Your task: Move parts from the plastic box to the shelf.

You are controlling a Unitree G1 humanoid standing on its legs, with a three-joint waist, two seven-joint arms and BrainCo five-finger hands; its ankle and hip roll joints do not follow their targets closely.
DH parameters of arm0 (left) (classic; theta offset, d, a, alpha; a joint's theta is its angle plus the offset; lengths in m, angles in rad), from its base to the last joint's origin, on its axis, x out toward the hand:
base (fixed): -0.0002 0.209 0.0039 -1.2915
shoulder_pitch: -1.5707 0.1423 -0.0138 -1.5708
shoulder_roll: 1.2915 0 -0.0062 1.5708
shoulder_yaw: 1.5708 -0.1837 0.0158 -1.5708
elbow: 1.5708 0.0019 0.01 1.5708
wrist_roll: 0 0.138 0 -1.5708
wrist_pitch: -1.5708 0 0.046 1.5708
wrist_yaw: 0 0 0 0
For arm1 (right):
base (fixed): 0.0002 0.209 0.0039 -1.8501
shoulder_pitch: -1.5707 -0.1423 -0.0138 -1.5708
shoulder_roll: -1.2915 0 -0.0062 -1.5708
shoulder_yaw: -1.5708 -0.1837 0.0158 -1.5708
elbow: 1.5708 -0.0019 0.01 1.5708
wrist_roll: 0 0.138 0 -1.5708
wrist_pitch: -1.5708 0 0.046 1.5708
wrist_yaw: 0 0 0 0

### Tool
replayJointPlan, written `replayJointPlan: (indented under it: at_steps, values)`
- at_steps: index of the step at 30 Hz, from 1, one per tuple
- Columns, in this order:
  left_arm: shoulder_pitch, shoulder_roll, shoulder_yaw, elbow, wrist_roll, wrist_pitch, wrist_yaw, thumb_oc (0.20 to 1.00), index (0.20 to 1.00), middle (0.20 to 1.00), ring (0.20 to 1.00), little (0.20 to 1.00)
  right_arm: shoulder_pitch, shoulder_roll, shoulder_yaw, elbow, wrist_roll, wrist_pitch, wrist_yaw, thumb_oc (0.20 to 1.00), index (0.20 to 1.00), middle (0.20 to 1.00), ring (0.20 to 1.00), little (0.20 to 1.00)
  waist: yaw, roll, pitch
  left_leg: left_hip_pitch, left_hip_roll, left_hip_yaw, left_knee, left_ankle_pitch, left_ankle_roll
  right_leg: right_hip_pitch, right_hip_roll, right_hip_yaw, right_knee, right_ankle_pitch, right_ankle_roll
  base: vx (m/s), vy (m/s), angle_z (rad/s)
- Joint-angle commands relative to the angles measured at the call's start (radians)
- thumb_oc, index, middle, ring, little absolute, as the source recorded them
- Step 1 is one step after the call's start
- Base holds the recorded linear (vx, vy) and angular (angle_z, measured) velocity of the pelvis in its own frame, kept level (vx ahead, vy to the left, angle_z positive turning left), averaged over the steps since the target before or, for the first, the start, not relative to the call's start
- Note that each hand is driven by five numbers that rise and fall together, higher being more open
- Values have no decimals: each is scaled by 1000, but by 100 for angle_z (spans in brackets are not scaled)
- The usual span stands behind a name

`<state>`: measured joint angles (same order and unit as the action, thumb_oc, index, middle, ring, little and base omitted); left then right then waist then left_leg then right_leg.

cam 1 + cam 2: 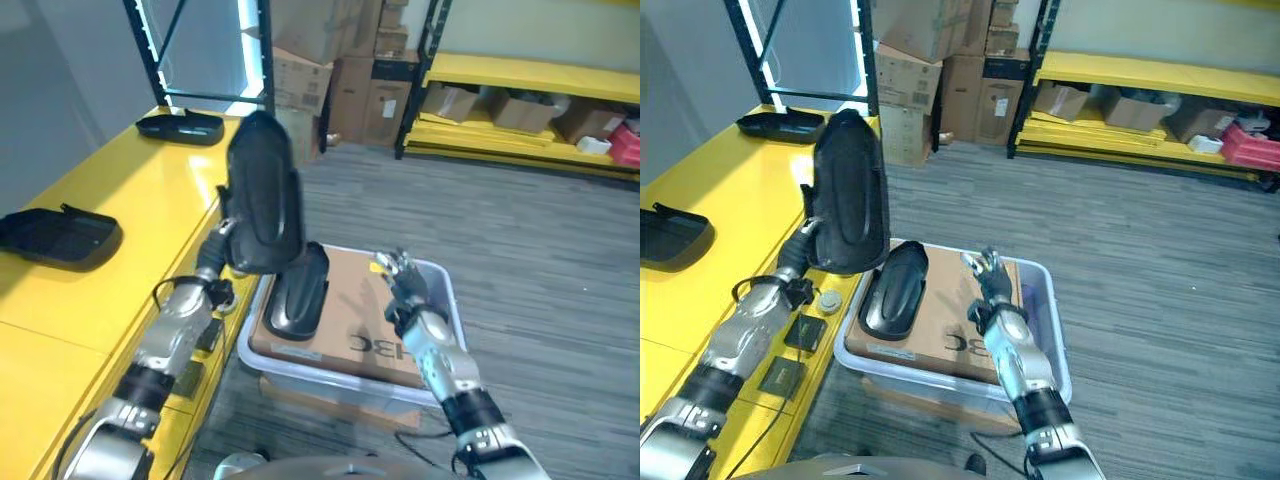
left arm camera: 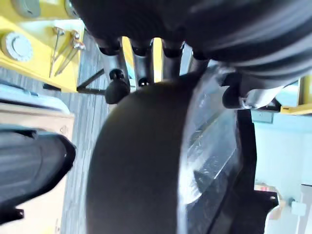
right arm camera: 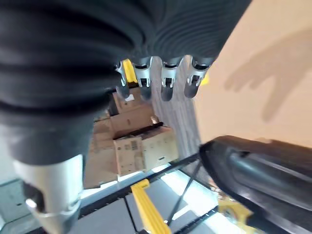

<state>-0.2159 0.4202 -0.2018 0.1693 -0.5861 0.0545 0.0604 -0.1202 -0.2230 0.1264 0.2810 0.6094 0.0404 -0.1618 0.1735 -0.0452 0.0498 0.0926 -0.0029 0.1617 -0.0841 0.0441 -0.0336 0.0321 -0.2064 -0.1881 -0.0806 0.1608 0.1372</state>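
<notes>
Your left hand point(image 1: 232, 232) grips a black part point(image 1: 265, 190) upright above the plastic box point(image 1: 445, 300); swing it left over the yellow shelf point(image 1: 120, 210), clearing the edge. Right hand point(image 1: 405, 285) hovers, fingers loose.

Bright, even indoor light with a strong glow at the back.
A lit white strip point(image 1: 247, 40) on the rack upright flares out; the right hand point(image 3: 161, 78) casts a soft shadow on the cardboard point(image 3: 263, 63), the held black part point(image 2: 146, 161) blurs at close range, its clear wrap glinting.
</notes>
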Motion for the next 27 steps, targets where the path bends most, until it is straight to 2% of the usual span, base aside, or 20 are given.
replayJointPlan:
  at_steps: [1,3,4,5,6,8,9,13,14,15,16,18,19,21,22,27]
  values:
    - [-26,6,40,-53,-13,-182,-71,200,200,200,200,200,28,-38,-43,-31,16,-82,85,1000,1000,1000,1000,1000,11,68,-51,-79,-45,-178,-3,-13,33,23,37,-45,117,-184,69,-25,-47,40]
    - [3,11,54,-63,-15,-207,-82,200,200,200,200,200,58,-49,-45,-27,22,-82,105,1000,1000,1000,1000,1000,1,68,-49,-82,-44,-186,-3,-6,30,23,59,-37,114,-185,58,4,-47,53]
    - [45,25,91,-104,-15,-230,-78,200,200,200,200,200,98,-51,-47,-18,39,-57,134,1000,1000,1000,1000,1000,4,67,-43,-88,-39,-205,-3,5,20,26,78,-47,112,-186,46,6,-70,78]
    - [57,29,103,-121,-18,-226,-78,200,200,200,200,200,102,-52,-42,-10,34,-53,139,1000,1000,1000,1000,1000,8,66,-42,-91,-38,-214,-3,9,17,26,82,-50,111,-186,44,-22,-135,100]
    - [100,40,153,-176,-22,-237,-66,200,200,200,200,200,113,-58,-5,36,17,-49,185,1000,1000,1000,1000,1000,33,62,-36,-106,-37,-249,-3,21,8,27,97,-55,92,-179,34,-34,-110,101]
    - [131,49,195,-209,-40,-239,-70,200,200,200,200,200,118,-56,22,77,4,-43,225,1000,1000,1000,1000,1000,55,59,-34,-118,-36,-269,-3,30,-1,30,105,-59,70,-170,30,-30,-116,89]
    - [171,64,269,-268,-54,-230,-79,200,200,200,200,200,120,-57,59,127,-25,-38,267,1000,1000,1000,1000,1000,87,56,-26,-132,-34,-300,-3,41,-14,37,112,-71,39,-156,29,-23,-105,87]
    - [220,77,355,-342,-88,-200,-89,200,200,200,200,200,127,-64,108,180,-80,-44,321,1000,1000,1000,1000,1000,133,53,-15,-158,-20,-312,-3,56,-33,48,111,-111,6,-136,33,-27,-58,66]
    - [232,77,382,-367,-115,-175,-126,200,200,200,200,200,145,-60,119,178,-68,-46,309,1000,1000,1000,1000,1000,130,53,-8,-178,11,-236,-3,68,-50,56,100,-169,-7,-125,43,-40,60,163]
    - [223,71,380,-376,-123,-176,-160,200,200,200,200,200,171,-60,121,159,-67,-37,274,1000,1000,1000,1000,1000,103,58,3,-193,64,-64,-3,88,-75,69,80,-251,-7,-113,56,-48,93,233]
    - [217,71,375,-380,-120,-177,-160,200,200,200,200,200,182,-62,118,155,-76,-25,271,1000,1000,1000,1000,1000,91,58,7,-195,80,-10,-3,96,-82,74,75,-277,-7,-108,59,-69,140,290]
    - [199,74,357,-385,-123,-196,-125,200,200,200,200,200,207,-81,121,153,-202,4,290,1000,1000,1000,1000,1000,55,54,15,-184,113,100,-3,97,-102,92,66,-326,-6,-112,72,-25,117,229]
    - [186,73,347,-389,-119,-202,-139,200,200,200,200,200,222,-104,134,155,-246,-13,277,1000,1000,1000,1000,1000,39,52,25,-186,131,169,0,113,-104,96,60,-359,1,-103,71,-22,125,154]
    - [172,73,331,-385,-118,-219,-132,200,200,200,200,200,243,-135,158,160,-316,-14,290,1000,1000,1000,1000,1000,20,49,33,-193,139,220,3,129,-101,91,54,-391,21,-99,71,-38,153,186]
    - [170,75,325,-382,-122,-236,-130,200,200,200,200,200,257,-167,191,175,-403,-23,293,1000,1000,1000,1000,1000,20,44,40,-201,126,219,3,128,-89,88,53,-396,43,-110,65,26,174,220]
    - [186,77,336,-388,-139,-227,-151,200,200,200,200,200,268,-186,228,240,-422,44,277,1000,1000,1000,1000,1000,45,34,39,-176,65,192,2,83,-48,108,54,-382,78,-154,54,109,221,64]
